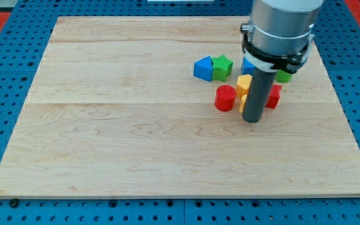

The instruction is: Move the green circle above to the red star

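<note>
Dark and straight, the rod ends at my tip (252, 120), which rests on the wooden board (136, 144) just below a tight cluster of blocks. There are no fingers to release or clench; the rod grasps nothing and can only push.

Immediately around the tip: a yellow block (244, 82) sits at the rod's left edge, with a second sliver of yellow below it, partly hidden, so its shape cannot be determined. The red star (273, 95) shows at the rod's right edge, mostly occluded. A red cylinder (225, 98) stands just left of the yellow block.

Further out: the green circle (284, 76) is only partly visible, behind the arm housing, near the upper right of the red star. A blue block (247, 64) peeks out at the housing's left. A blue triangular block (202, 68) and a green block (222, 67) touch each other at the cluster's upper left.

Hazards, as judged from this position:
- The green circle already lies close to the star; a push along the wrong line would carry it to the star's right instead of above it.
- The tip stands amid crowded blocks. Any direct travel toward the view's top would shove the yellow block or the star itself, shifting the reference.
- Occlusion by the arm hides the exact gap between circle and star, so contact could come early.
</note>
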`<state>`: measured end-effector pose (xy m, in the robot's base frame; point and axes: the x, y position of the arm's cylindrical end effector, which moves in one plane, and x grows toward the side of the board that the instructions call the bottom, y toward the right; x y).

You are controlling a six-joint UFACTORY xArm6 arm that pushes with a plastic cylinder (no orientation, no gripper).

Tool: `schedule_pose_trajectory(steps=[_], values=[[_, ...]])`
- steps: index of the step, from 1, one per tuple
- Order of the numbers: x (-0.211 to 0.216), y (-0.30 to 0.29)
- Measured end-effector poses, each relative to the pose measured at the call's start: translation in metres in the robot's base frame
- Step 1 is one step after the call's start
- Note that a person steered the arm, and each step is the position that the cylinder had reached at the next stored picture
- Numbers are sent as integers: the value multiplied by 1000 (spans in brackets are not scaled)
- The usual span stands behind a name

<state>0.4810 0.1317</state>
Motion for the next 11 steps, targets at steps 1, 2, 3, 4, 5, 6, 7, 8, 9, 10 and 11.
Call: schedule_pose_trajectory(steps=[1, 2, 3, 4, 5, 6, 7, 8, 9, 10, 11], values=[[10, 13], [52, 22], [15, 87], [-38, 132], [-84, 145], [-135, 145], [-143, 122], [-136, 100], [-106, 76], [-95, 29], [-94, 10]])
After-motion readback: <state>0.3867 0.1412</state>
